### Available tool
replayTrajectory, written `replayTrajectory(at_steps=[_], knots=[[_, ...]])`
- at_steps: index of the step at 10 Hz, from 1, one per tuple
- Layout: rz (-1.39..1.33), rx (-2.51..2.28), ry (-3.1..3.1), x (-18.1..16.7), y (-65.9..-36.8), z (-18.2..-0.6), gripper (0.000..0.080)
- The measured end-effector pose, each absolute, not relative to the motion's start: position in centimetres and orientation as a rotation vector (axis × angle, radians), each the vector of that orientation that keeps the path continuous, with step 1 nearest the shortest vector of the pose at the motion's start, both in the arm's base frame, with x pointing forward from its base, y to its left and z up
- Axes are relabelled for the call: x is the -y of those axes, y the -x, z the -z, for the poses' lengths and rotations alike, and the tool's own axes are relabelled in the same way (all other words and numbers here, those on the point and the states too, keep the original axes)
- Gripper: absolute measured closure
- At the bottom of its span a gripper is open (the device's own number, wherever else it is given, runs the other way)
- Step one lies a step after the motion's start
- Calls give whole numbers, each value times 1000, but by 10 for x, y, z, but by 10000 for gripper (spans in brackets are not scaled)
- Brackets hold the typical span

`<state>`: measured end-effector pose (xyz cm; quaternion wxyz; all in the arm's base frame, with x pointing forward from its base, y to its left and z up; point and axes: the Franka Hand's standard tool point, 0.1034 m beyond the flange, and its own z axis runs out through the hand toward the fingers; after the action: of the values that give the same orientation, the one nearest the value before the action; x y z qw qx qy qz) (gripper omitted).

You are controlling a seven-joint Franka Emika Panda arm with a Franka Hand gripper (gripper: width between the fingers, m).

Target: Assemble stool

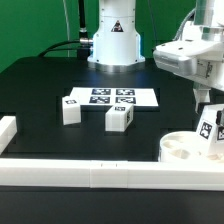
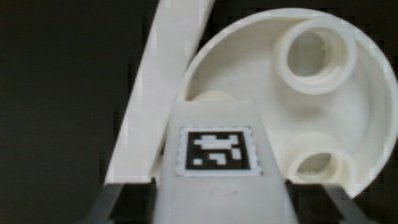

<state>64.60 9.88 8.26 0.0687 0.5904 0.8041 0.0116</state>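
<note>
The round white stool seat (image 1: 178, 148) lies flat by the front bar at the exterior view's right, its holes facing up. My gripper (image 1: 208, 112) is shut on a white blocky stool leg (image 1: 210, 130) and holds it upright over the seat's right part. I cannot tell whether the leg touches the seat. In the wrist view the leg (image 2: 217, 150) with its square tag sits between my dark fingers (image 2: 125, 205), with the seat (image 2: 240, 70) and two of its holes behind it. Two more legs (image 1: 70, 108) (image 1: 121, 116) lie on the black table near the marker board.
The marker board (image 1: 110, 97) lies flat at the table's middle. A long white bar (image 1: 90, 172) edges the front of the table and shows in the wrist view (image 2: 160, 80). A short white bar (image 1: 6, 132) sits at the left. The arm's base (image 1: 112, 40) stands at the back.
</note>
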Motion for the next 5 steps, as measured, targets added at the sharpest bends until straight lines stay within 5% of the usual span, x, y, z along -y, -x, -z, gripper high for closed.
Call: replayTrajectory(at_steps=[5], knots=[[-27, -2051, -2235, -96, -644, -82, 461]])
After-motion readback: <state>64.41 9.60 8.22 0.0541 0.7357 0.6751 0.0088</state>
